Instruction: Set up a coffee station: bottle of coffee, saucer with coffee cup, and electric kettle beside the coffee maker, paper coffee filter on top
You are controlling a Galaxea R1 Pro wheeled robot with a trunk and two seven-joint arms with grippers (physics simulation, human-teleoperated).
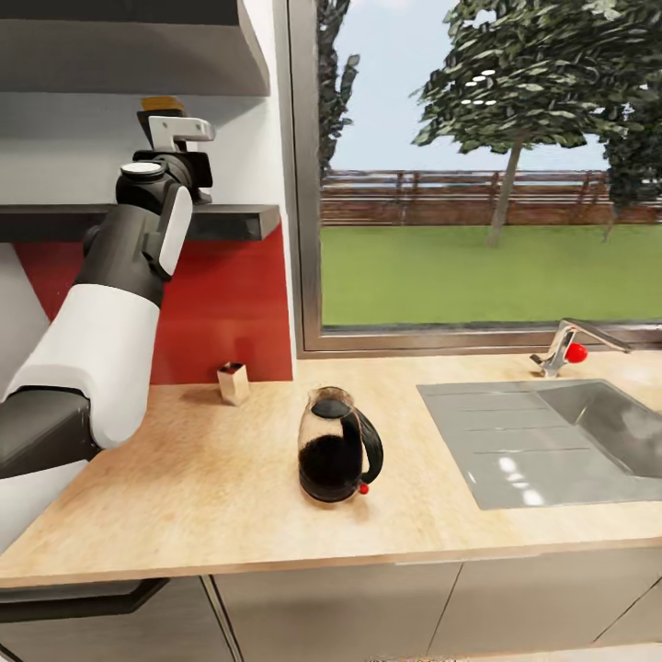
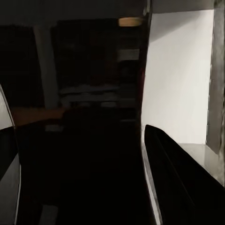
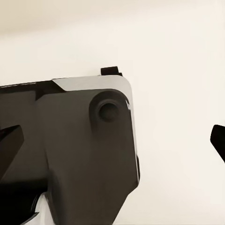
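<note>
Bottle of coffee (image 1: 158, 103) mostly hidden behind left gripper (image 1: 175, 138)

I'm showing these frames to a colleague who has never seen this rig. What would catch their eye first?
Probably the left arm, raised high at the head view's left so that its gripper reaches onto the dark wall shelf, where a yellow-orange cap peeks out just behind it. Next, the electric kettle standing alone mid-counter on the kitchen countertop, left of the steel sink.
</note>
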